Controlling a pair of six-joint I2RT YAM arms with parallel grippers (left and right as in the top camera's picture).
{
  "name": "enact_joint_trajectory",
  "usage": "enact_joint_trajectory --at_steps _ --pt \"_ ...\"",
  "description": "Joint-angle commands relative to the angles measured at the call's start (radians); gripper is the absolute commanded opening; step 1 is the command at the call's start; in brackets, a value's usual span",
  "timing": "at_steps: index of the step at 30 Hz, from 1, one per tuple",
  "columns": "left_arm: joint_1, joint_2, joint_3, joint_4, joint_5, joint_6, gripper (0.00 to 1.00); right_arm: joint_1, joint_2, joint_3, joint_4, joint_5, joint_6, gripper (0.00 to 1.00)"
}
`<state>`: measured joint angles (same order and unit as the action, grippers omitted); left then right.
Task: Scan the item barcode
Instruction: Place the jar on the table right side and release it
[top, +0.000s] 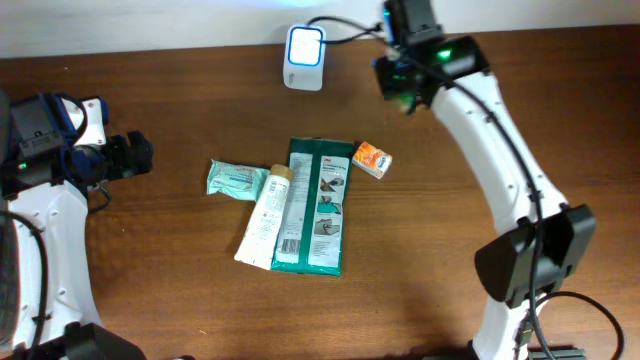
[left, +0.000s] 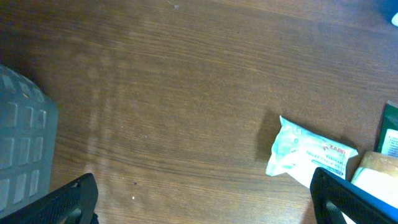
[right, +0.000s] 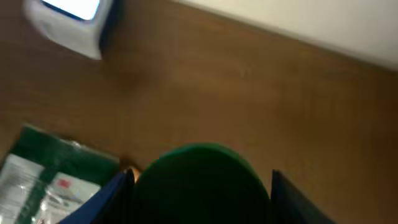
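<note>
Green item (right: 199, 177), rounded and dark, sat between the jaws of the right gripper (top: 398, 88), which were clamped on it and held it off the tabletop (top: 180, 90) at the far edge, just to the right of the scanner (top: 304, 57). The wrist view was badly blurred, so what kind of product it was, and where its barcode sat, could not be told. The scanner's lit window faced upward. Holding the item raised beside it probably served to carry it away from that window, so my judgement is that the scan had already been made.

Four other goods lay mid-table, well apart from the scanner, likely waiting their turn. A flat green pack (top: 318, 205) lay lengthwise, with a white tube (top: 268, 215) alongside its left edge and overlapping it. A pale teal wipes packet (top: 235, 180) touched the tube's upper end, and a small orange box (top: 372, 160) sat just beside the pack's upper right corner.

The left gripper (top: 130, 155) hovered over bare wood at the left with its jaws spread wide and empty. It was parked clear of the working arm but pointed toward the wipes packet.
</note>
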<state>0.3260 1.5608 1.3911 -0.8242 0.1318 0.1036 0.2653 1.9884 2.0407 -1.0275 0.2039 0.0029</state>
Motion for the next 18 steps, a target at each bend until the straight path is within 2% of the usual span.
enact_joint_trajectory --at_steps 1,5,8,13,16,18 --pt "0.002 -0.003 0.001 0.001 0.01 -0.013 0.99 -0.102 -0.014 0.004 -0.113 -0.151 0.063 0.43" --pt "0.002 -0.003 0.001 0.001 0.01 -0.013 0.99 -0.252 -0.002 -0.069 -0.163 -0.247 0.062 0.41" --pt "0.002 -0.003 0.001 0.001 0.01 -0.013 0.99 -0.346 -0.001 -0.208 -0.078 -0.254 0.063 0.41" --pt "0.002 -0.003 0.001 0.001 0.01 -0.013 0.99 -0.43 -0.001 -0.375 0.021 -0.254 0.063 0.42" --pt "0.002 -0.003 0.001 0.001 0.01 -0.013 0.99 -0.456 -0.001 -0.382 -0.01 -0.253 0.062 0.42" --pt "0.002 -0.003 0.001 0.001 0.01 -0.013 0.99 -0.456 -0.001 -0.382 -0.024 -0.253 0.062 0.47"
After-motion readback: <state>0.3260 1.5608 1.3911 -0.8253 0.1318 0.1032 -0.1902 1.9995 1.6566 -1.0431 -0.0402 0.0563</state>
